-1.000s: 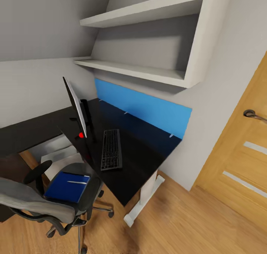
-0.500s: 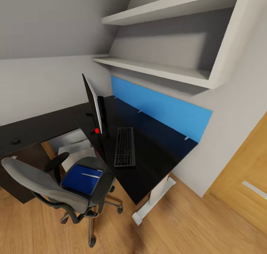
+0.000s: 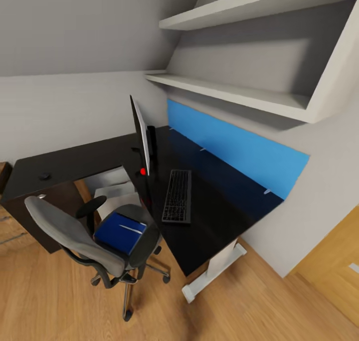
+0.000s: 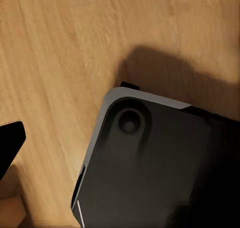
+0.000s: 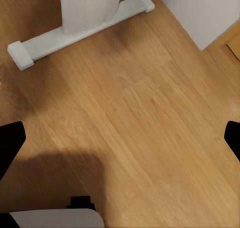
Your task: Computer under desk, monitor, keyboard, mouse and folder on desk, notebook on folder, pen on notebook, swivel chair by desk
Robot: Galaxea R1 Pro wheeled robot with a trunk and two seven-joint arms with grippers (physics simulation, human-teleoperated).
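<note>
From the head camera, the desk carried the monitor at its inner corner, with the keyboard beside it near the front edge. The mouse sat at the far left end. The folder and pen lay on the chair.

Left wrist: wooden floor, gripper state unclear.

Right wrist: fingertips wide apart above the floor, by the desk foot.

Home office corner, black desk, monitor, swivel chair, wall shelves
</note>
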